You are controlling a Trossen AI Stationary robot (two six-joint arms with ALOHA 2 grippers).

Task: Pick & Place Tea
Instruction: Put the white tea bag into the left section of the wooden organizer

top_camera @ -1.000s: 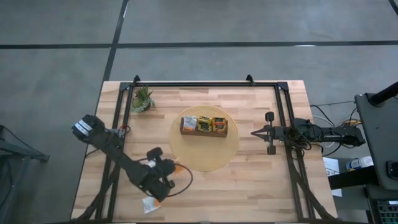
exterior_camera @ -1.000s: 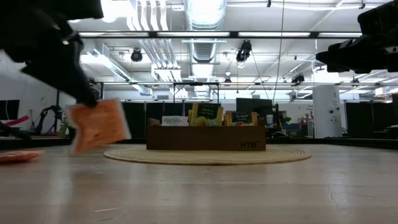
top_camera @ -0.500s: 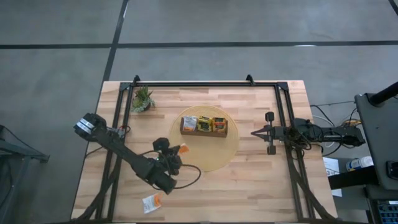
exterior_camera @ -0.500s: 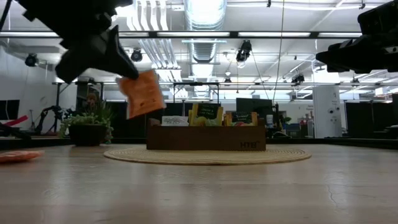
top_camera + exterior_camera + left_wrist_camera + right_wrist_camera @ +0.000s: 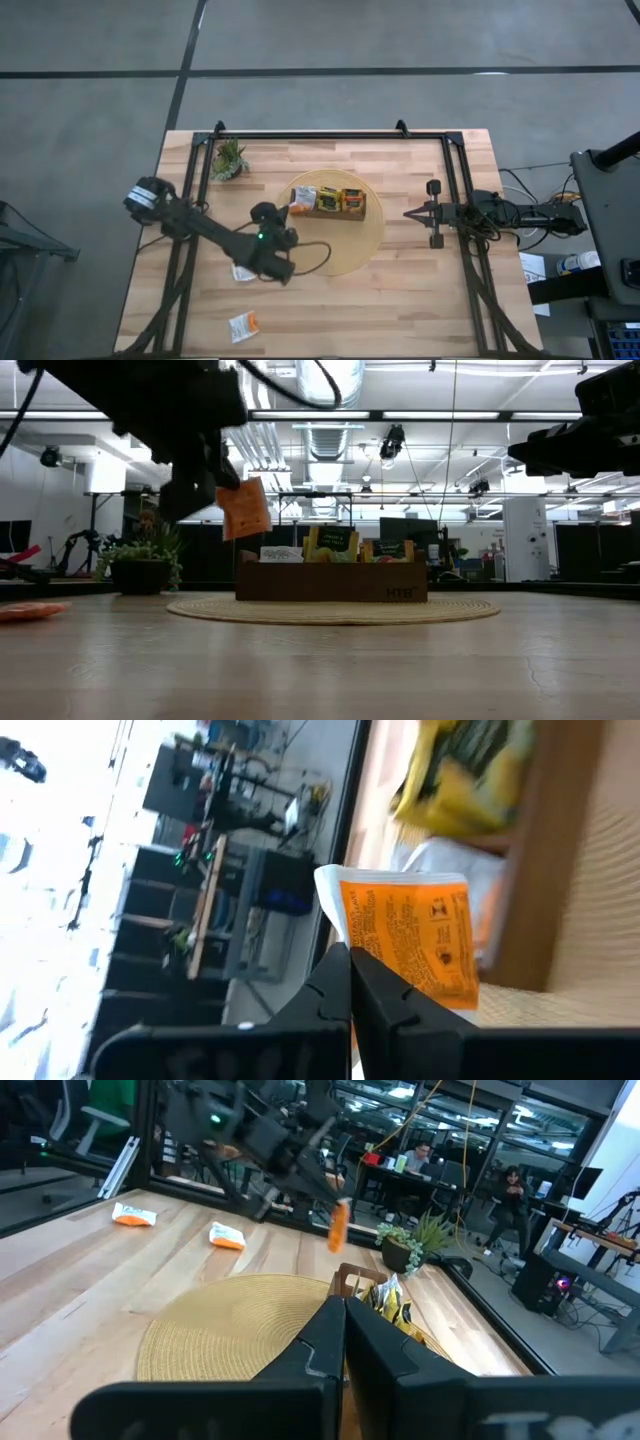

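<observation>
Tea: an orange sachet (image 5: 412,945) hangs pinched in the left gripper (image 5: 349,963), just over the left end of the wooden tray (image 5: 328,213) on the round mat (image 5: 362,243). Held by one edge, it may snag the tray's rim and land outside. The right gripper (image 5: 410,213) waits clenched, empty, near the table's right edge.

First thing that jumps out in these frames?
The left gripper holds an orange tea sachet in the air, just over the left end of the wooden tray, which sits on a round woven mat mid-table. Two more sachets lie loose on the table near the front left. The right gripper is shut and parked at the mat's right edge.
</observation>
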